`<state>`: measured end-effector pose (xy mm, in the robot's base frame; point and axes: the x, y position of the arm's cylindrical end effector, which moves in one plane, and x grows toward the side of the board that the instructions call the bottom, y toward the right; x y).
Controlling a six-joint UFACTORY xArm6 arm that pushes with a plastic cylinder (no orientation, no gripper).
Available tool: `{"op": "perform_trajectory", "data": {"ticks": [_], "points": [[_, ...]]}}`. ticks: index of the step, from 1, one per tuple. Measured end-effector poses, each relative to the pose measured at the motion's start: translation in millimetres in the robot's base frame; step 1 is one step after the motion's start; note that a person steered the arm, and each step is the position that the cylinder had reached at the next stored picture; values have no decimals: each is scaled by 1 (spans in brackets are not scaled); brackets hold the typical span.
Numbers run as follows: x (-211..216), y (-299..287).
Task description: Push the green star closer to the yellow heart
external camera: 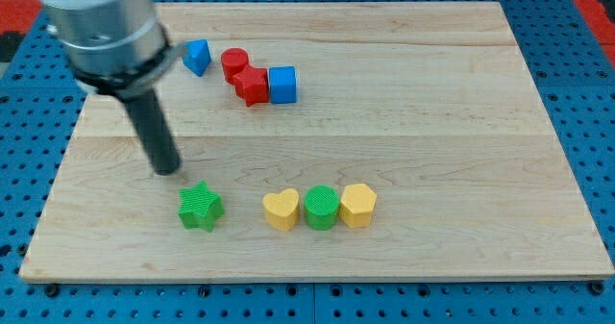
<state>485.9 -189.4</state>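
**Tip parked at eleven o'clock of the green star, clear lane to the yellow heart**

My tip (pixel 168 170) rests on the wooden board (pixel 432 103) just up and to the view's left of the green star (pixel 200 208), at about its eleven o'clock, near it but not touching. The rod has no fingers, so there is nothing to spread or pinch.

At three o'clock of the star sits the yellow heart (pixel 281 210), with a bare strip of wood between them and nothing in the way. The heart touches a green cylinder (pixel 322 207) at its own three o'clock, and that cylinder touches a yellow hexagonal block (pixel 357 205) further toward the view's right, so the three form a tight row.

Well apart, toward the view's top, lies a second cluster: a blue block (pixel 197 56) whose shape I cannot make out, a red cylinder (pixel 234 62) at its three o'clock, a red star-like block (pixel 251 84) touching the cylinder, and a blue cube (pixel 282 84) pressed against that.

The green star lies flat in the lower left part of the board, its points sharp, its top face plain and smooth.

The board is pale planked wood with visible grain; it lies on a blue perforated base (pixel 577 64). The blocks look like matte plastic
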Motion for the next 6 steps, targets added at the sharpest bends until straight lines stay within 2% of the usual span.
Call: {"op": "perform_trajectory", "data": {"ticks": [1, 2, 6], "points": [[44, -22], [66, 5], [66, 67]]}}
